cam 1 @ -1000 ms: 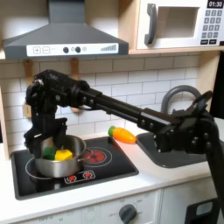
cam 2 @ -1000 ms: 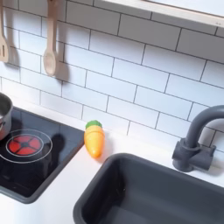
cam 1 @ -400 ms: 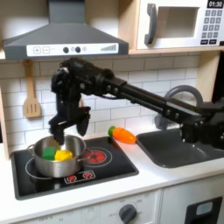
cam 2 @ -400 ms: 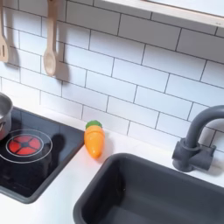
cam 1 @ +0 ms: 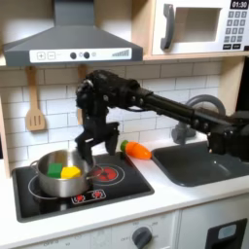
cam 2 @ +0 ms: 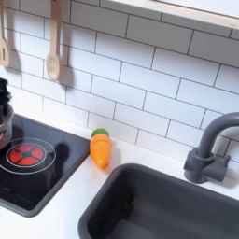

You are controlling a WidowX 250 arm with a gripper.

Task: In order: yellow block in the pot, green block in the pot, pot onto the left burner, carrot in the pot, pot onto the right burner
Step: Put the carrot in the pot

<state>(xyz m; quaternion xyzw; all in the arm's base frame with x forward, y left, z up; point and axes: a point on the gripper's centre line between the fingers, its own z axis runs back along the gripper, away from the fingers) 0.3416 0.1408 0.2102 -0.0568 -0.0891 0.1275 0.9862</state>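
Observation:
In the first exterior view the silver pot stands on the left part of the black cooktop. The yellow block and the green block lie inside it. My gripper hangs open just above the pot's right rim, holding nothing. A white-ringed burner with a red centre shows to the pot's right. The orange carrot lies on the white counter between cooktop and sink. In the second exterior view the pot's rim is at the left edge, with the burner and carrot beside it.
A dark sink with a grey faucet is on the right in both exterior views. Wooden utensils hang on the tiled wall. A range hood and a microwave sit overhead.
The arm has swung to the first exterior view's right, from over the pot's left side to above its right rim. Pot, blocks and carrot have stayed put.

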